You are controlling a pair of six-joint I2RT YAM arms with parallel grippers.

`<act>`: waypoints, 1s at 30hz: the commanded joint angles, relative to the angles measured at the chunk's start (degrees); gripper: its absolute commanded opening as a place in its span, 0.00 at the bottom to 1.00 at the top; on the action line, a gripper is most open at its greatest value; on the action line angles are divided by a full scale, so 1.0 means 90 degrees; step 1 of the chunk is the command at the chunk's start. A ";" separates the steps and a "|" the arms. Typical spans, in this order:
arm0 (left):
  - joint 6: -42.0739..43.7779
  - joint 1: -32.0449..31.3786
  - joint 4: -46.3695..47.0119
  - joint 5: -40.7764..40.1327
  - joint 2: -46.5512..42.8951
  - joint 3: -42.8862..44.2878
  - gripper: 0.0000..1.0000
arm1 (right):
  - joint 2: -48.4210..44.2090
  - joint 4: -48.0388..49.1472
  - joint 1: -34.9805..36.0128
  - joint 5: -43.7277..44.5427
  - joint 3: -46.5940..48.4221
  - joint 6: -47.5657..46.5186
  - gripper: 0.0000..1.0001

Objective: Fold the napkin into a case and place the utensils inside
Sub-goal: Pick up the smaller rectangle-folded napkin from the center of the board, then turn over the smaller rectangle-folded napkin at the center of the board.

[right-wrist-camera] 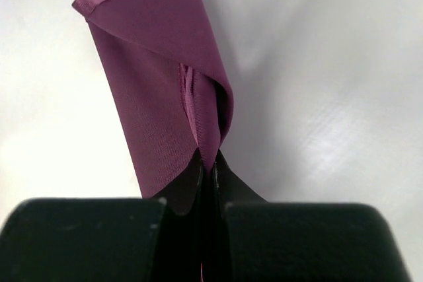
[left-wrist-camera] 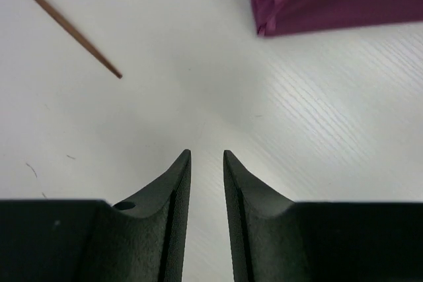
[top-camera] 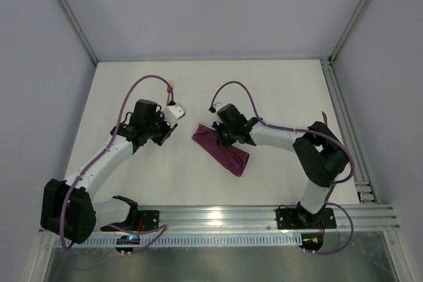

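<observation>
Napkin (right-wrist-camera: pixel 158 97) clamped tight in right gripper (right-wrist-camera: pixel 213 163), left gripper (left-wrist-camera: pixel 207 156) slightly apart and empty: drag fold low and flat, leave one end open for utensil (left-wrist-camera: pixel 66 24).

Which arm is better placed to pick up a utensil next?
Probably left: the left end effector is empty and slightly open, with the thin brown wooden utensil lying just ahead. The right end effector is clamped on the folded magenta-purple cloth napkin.

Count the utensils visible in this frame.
2. One utensil lies on the table beyond the left fingers; the other utensil, tiny, sits near the table's right edge behind the right arm. The folded napkin could hide more.
</observation>
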 commanded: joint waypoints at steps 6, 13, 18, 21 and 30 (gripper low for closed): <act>-0.0494 0.0506 -0.0224 -0.0562 -0.0219 0.0249 0.25 | -0.0971 -0.1143 0.0033 0.3856 0.0104 -0.1003 0.03; -0.0563 0.0604 -0.0038 -0.0719 -0.0229 0.0258 0.24 | 0.0452 -0.1553 0.1370 0.5773 0.0610 -0.1171 0.03; -0.0553 0.0662 -0.0077 -0.0749 -0.0268 0.0239 0.24 | 0.2276 -0.1944 0.2317 0.6037 0.1392 -0.0673 0.03; -0.0524 0.0682 -0.0116 -0.0797 -0.0317 0.0239 0.23 | 0.2554 -0.2218 0.2689 0.5911 0.1784 -0.0205 0.03; -0.0601 0.0721 -0.0077 -0.0983 -0.0385 0.0317 0.23 | 0.2632 -0.2657 0.3402 0.6749 0.2174 0.0041 0.03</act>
